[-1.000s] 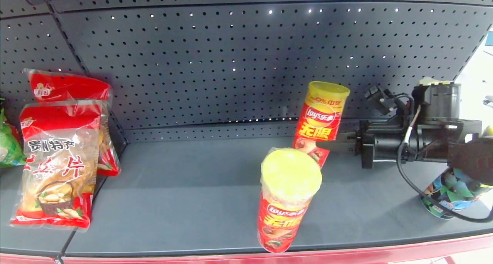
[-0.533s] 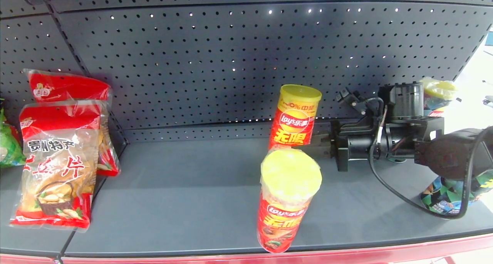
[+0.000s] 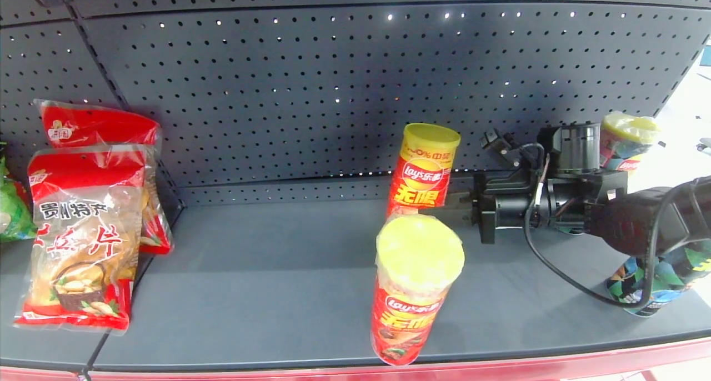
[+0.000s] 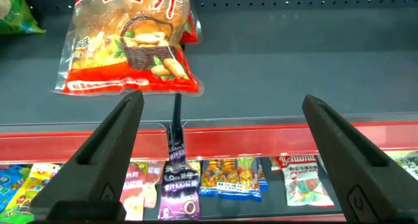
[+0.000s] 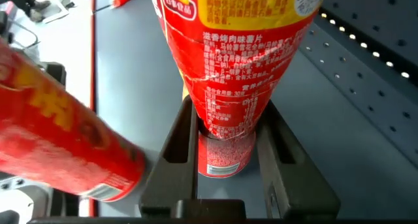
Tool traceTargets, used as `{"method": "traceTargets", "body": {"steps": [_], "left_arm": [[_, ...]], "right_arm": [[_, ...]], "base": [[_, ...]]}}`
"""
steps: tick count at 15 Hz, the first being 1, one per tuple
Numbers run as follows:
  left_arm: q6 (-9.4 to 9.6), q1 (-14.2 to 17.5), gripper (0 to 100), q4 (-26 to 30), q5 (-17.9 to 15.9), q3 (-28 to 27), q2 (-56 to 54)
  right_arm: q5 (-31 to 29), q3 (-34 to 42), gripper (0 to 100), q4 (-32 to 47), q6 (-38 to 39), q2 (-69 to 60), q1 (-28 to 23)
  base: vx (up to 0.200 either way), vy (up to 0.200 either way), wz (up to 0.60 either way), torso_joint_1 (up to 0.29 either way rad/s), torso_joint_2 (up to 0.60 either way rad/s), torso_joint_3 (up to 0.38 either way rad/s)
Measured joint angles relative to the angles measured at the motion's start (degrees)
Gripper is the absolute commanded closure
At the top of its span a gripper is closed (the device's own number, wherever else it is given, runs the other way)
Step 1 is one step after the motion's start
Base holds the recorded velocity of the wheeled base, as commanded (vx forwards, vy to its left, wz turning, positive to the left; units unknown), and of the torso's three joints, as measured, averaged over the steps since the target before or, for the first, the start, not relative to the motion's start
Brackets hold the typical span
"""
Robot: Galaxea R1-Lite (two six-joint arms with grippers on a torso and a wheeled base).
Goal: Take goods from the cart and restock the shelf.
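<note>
A red and yellow chips can point(image 3: 425, 170) stands upright toward the back of the dark shelf point(image 3: 266, 281). My right gripper point(image 3: 451, 209) is shut on its lower part from the right. In the right wrist view the can point(image 5: 228, 87) sits between the black fingers point(image 5: 173, 152) of that gripper point(image 5: 225, 160). A second identical can point(image 3: 414, 292) stands at the shelf's front edge and hides the held can's base. Its side point(image 5: 59, 145) also appears in the right wrist view. My left gripper point(image 4: 222, 152) is held open in front of the shelf, with nothing in it.
Red snack bags point(image 3: 83, 225) lean at the shelf's left, with one bag point(image 4: 127, 41) in the left wrist view. A patterned can point(image 3: 650, 281) and a yellow-lidded can point(image 3: 627, 134) stand at the far right. Pegboard point(image 3: 333, 92) backs the shelf. Goods point(image 4: 228, 178) fill the lower shelf.
My right gripper has carried the chips can to the left and brought it from tilted to upright, behind the front can. The yellow-lidded can at the right has come into sight.
</note>
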Motion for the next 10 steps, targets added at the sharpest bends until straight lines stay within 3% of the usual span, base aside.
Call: {"method": "traceTargets", "body": {"steps": [10], "left_arm": [[0.02,0.0,0,0.0,0.0,0.0,0.0]], "right_arm": [[-0.2,-1.2,100,-0.4,-0.2,2.4,-0.5]], "base": [[0.0,0.0,0.0,0.0,0.0,0.0]]}}
